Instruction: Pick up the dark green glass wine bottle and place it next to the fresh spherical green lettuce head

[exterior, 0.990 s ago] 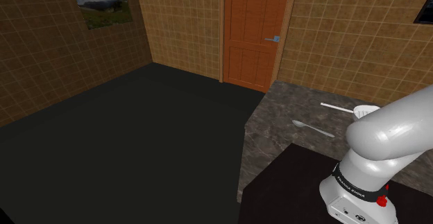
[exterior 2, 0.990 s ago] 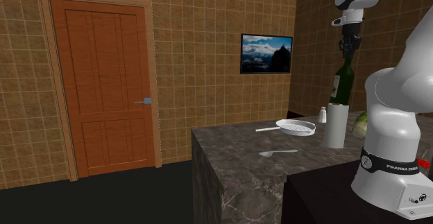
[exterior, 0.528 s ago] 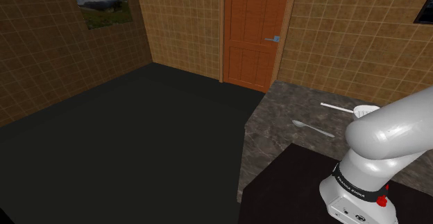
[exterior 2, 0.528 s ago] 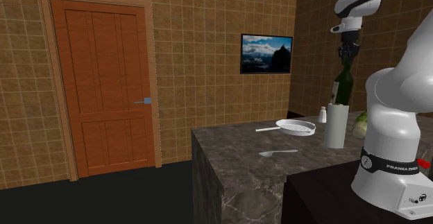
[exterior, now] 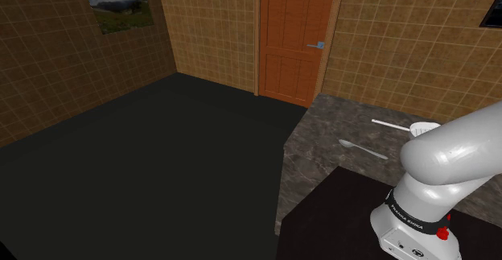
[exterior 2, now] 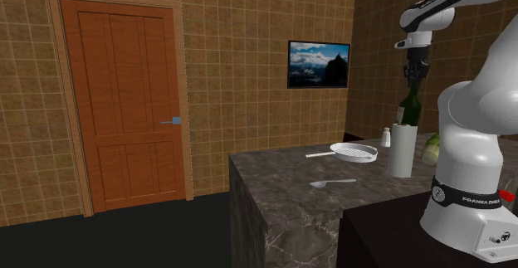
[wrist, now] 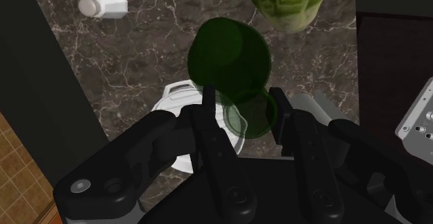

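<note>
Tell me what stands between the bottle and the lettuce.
Nothing visible. The gripper clasps the bottle by its neck, and only bare counter lies between it and the lettuce. The white cylinder stands on the bottle's other side.

I'm seeing a marbled counter (exterior 2: 282,175) bearing a spoon (exterior 2: 332,182), white pan (exterior 2: 355,150), white cylinder (exterior 2: 401,151), shaker (exterior 2: 386,137) and lettuce (exterior 2: 431,149).
</note>
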